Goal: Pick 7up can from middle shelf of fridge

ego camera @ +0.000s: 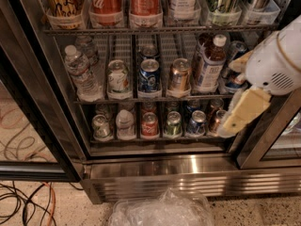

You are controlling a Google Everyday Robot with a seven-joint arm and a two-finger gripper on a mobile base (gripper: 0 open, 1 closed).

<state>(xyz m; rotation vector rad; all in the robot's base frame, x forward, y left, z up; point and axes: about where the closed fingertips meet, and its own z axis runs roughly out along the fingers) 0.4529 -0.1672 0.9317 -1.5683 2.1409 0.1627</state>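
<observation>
Gripper (241, 86) hovering at right edge of fridge (178, 169), jaws gaping, gripping nothing. 7up can (117, 78) sitting on middle shelf (96, 101), between water bottle (80, 72) and blue can (149, 75). Likely needing leftward swing and level entry, fingers straddling can.

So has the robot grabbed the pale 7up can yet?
No, the 7up can stands on the middle shelf beside the water bottle, while the gripper hangs apart at the right side.

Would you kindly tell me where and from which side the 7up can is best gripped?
I would grip the 7up can across its round body at mid-height, coming straight in from the front: it stands upright at its lane's front, water bottle left, blue can right. The gripper hangs at far right.
</observation>
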